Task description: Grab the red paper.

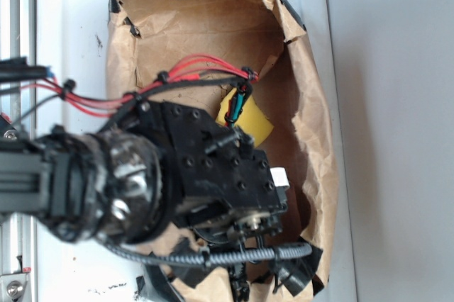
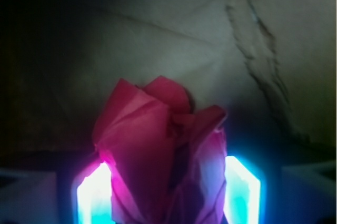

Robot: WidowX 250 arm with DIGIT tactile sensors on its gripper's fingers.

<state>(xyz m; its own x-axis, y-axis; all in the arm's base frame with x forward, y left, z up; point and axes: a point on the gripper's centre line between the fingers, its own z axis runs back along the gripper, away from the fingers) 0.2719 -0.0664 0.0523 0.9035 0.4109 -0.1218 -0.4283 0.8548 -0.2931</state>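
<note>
Inside the brown paper bag (image 1: 213,25), the gripper (image 2: 168,192) has its fingers on either side of the red paper (image 2: 158,145).

From the exterior view the arm's black body (image 1: 213,174) hid the gripper and the red paper (image 2: 158,150) inside the brown paper bag (image 1: 312,103), while the wrist view's lower edge cut off the paper's bottom and both glowing fingers (image 2: 95,197).

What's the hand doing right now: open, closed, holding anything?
Hand: its glowing fingers sit on either side of the red paper, hard against it. Whether it is fully clamped cannot be told.
</note>
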